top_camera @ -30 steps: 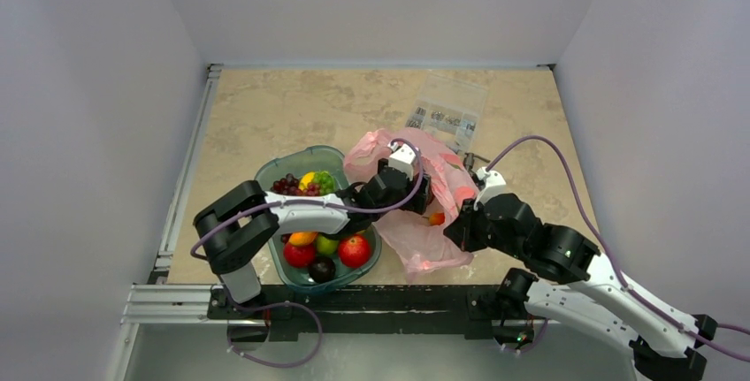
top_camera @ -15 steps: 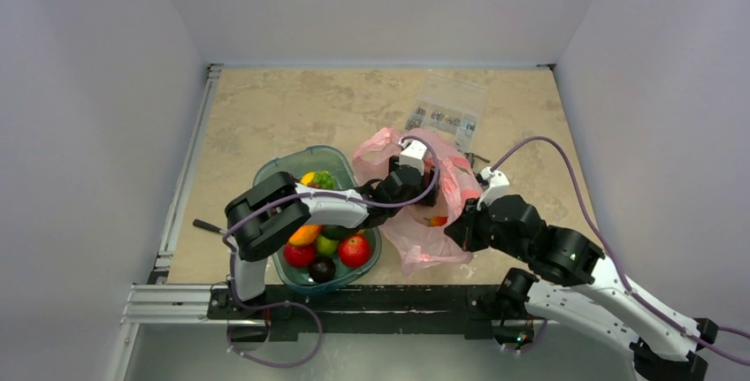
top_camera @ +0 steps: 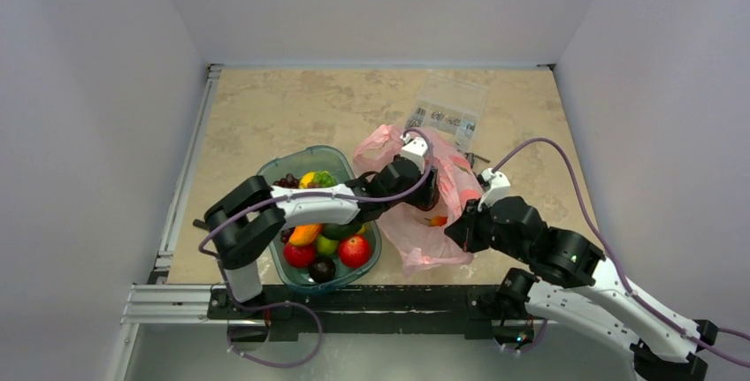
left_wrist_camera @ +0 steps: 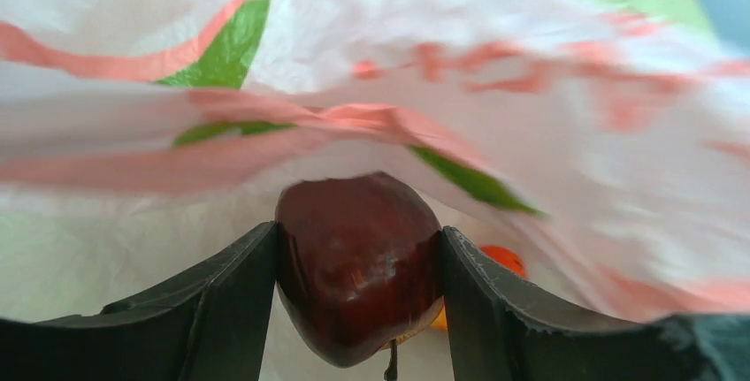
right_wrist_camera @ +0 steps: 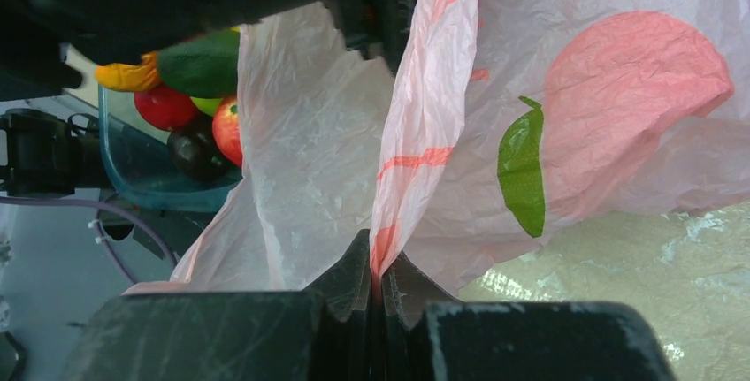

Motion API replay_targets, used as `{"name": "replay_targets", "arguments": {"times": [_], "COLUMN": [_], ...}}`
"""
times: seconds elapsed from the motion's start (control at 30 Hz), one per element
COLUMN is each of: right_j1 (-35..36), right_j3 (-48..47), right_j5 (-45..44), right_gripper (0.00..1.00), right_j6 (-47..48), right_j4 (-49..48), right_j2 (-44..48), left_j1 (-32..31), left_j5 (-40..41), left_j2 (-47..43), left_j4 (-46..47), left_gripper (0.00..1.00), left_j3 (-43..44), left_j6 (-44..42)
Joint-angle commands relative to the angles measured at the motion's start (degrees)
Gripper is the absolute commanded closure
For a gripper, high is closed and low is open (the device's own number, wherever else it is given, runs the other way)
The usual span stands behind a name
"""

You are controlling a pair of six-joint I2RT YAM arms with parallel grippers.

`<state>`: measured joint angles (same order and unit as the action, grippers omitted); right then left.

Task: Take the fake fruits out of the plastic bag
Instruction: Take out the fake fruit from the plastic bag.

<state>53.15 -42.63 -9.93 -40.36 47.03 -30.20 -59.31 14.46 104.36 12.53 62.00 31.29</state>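
the step in hand is the lifting-out of one fruit; the left gripper point(left_wrist_camera: 356, 234) is deep inside the plastic bag point(top_camera: 426, 241), its jaws partly closed with a glossy dark red fruit point(left_wrist_camera: 358, 266) clamped snugly between them, both fingers touching its sides; the right gripper point(right_wrist_camera: 378, 268) has its jaws pressed fully together on a fold of the bag's rim, holding the mouth up and open at the near right; an orange fruit point(left_wrist_camera: 505, 259) lies just behind the held one, on the bag's floor, so by my reading at least one more is left to fetch; next, i judge, the left arm must draw back through the opening without snagging the thin film, while the right holds its pinch, then carry the fruit clear of the bag; the teal tray point(top_camera: 276, 167) of other fruit sits just to the left; the surface is a beige marbled tabletop point(top_camera: 292, 107), with a clear packet point(top_camera: 451, 102) at the far side; plain pale walls close in three sides.
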Motion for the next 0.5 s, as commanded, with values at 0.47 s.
{"name": "replay_targets", "arguments": {"times": [0.47], "right_j1": [-0.06], "right_j3": [0.67], "right_j5": [-2.06], "right_gripper": [1.0], "right_j6": [-1.64], "right_j4": [-1.09], "right_j2": [0.96], "left_j1": [0.33], "left_j5": [-6.11], "left_j2": [-46.44], "left_j4": [-25.87], "left_gripper": [0.87], "left_j3": [-13.36], "left_j6": [-6.08]}}
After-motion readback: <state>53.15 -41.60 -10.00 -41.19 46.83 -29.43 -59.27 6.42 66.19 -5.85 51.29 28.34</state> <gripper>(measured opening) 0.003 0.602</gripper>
